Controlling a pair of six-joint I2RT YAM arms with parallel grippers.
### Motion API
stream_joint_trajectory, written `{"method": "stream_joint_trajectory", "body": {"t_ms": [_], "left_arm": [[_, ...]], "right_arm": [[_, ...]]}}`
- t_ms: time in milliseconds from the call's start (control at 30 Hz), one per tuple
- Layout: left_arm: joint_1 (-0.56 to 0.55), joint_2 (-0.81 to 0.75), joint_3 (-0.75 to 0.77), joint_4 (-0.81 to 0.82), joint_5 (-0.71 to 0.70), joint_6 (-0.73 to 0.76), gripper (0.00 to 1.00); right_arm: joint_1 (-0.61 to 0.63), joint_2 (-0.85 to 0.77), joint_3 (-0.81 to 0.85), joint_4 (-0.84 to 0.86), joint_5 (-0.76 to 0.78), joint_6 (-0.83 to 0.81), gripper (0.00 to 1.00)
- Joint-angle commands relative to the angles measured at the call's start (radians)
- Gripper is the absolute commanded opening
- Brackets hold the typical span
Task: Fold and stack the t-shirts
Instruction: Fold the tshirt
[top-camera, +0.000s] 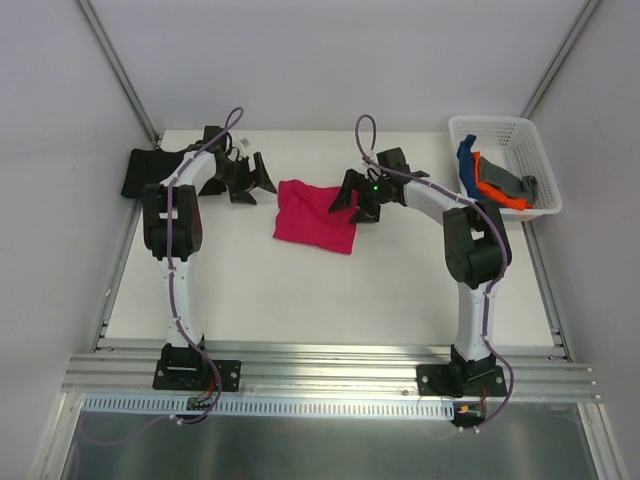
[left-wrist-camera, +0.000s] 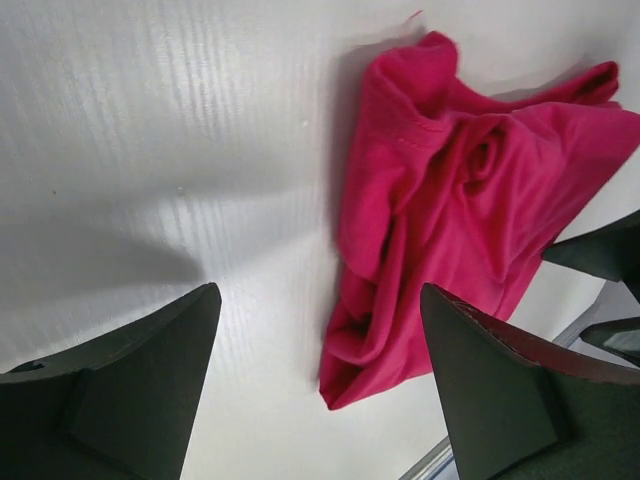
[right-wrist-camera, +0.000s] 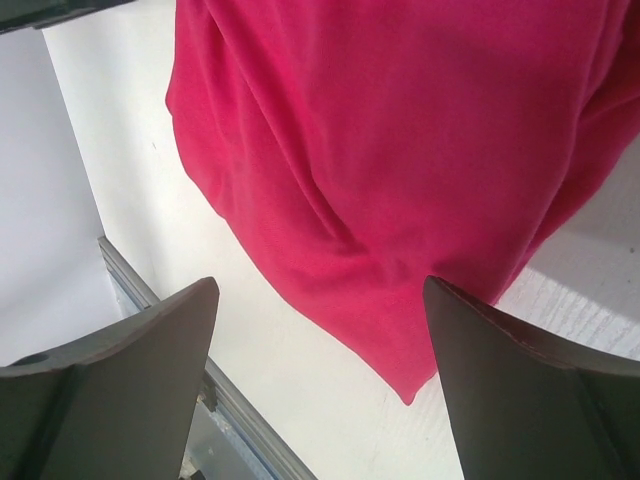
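Observation:
A crimson-pink t-shirt (top-camera: 315, 218) lies in a folded, rumpled square at the middle of the table. It also shows in the left wrist view (left-wrist-camera: 450, 200) and the right wrist view (right-wrist-camera: 390, 150). My left gripper (top-camera: 250, 178) is open and empty just left of it. My right gripper (top-camera: 353, 203) is open and empty above its right edge. A black t-shirt (top-camera: 148, 172) lies at the far left corner, behind the left arm. Blue (top-camera: 466, 160), orange (top-camera: 492, 185) and grey (top-camera: 520, 187) shirts sit in the white basket (top-camera: 505, 130).
The white lattice basket stands at the table's far right corner. The white table (top-camera: 330, 290) has metal rails along its sides and near edge. Grey walls close in behind.

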Motion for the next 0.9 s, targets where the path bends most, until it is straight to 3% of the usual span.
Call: {"method": "stream_joint_trajectory", "body": {"t_ms": [0,367,733,800,867], "left_arm": [[0.004,0.029,0.021,-0.013,0.045,-0.026,0.82],[-0.031,0.216,0.166,-0.004,0.110,-0.103,0.80],[-0.123,0.296,0.209,0.030,0.189,-0.167,0.77],[-0.137,0.298,0.211,0.036,0.194,-0.172,0.74],[-0.148,0.299,0.209,0.041,0.200,-0.172,0.59]], "right_arm": [[0.009,0.000,0.023,0.020,0.003,0.011,0.88],[0.032,0.071,0.064,0.003,0.015,0.008,0.88],[0.043,0.106,0.093,0.013,0.010,0.028,0.88],[0.043,0.103,0.089,0.015,0.007,0.030,0.88],[0.043,0.100,0.084,0.017,0.009,0.028,0.88]]}}
